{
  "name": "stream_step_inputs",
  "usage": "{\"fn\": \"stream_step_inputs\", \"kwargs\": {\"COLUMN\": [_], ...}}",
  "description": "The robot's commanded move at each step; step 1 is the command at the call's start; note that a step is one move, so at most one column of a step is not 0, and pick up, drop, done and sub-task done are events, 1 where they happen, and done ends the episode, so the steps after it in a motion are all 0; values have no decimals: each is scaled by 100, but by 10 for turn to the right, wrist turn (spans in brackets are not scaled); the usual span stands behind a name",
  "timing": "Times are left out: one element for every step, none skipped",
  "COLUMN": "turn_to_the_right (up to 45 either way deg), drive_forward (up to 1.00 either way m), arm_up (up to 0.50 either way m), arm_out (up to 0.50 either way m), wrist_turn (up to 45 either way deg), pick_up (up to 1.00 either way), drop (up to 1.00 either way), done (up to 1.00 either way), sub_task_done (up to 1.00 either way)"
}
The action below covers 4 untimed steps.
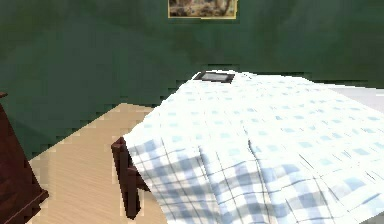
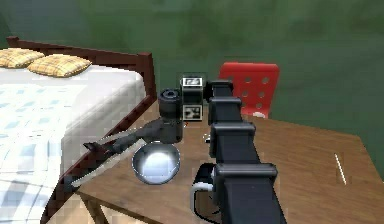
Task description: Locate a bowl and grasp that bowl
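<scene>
Dark and square, the arm rises from the bottom edge of the arm side view, just right of centre, across a brown wooden counter. Left of it, in the lower middle of the frame, a round silver-grey bowl sits upright on the counter near its left edge. The gripper points toward the lower left, and its thin fingers slant just above the bowl's rim in the picture. How the fingers stand cannot be told, nor whether they hold anything. Two white squares with black marks stand at the arm's far end. Behind the counter, right of centre, a red chair stands before a dark green wall. At the left, a bed with a dark headboard carries two tan pillows. In the forward view, a blue-and-white checked cover drapes a bed, with a flat dark object on it at upper centre and a framed picture at the top edge.
</scene>
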Motion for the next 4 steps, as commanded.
{"fn": "stream_step_inputs", "kwargs": {"turn_to_the_right": [0, 0, 0, 0], "drive_forward": [0, 0, 0, 0], "arm_up": [0, 0, -30, 0], "arm_out": [0, 0, 0, 0], "wrist_turn": [450, 120, 0, 0], "pick_up": [0, 0, 0, 100], "drop": [0, 0, 0, 0], "done": [0, 0, 0, 0], "sub_task_done": [0, 0, 0, 0]}}
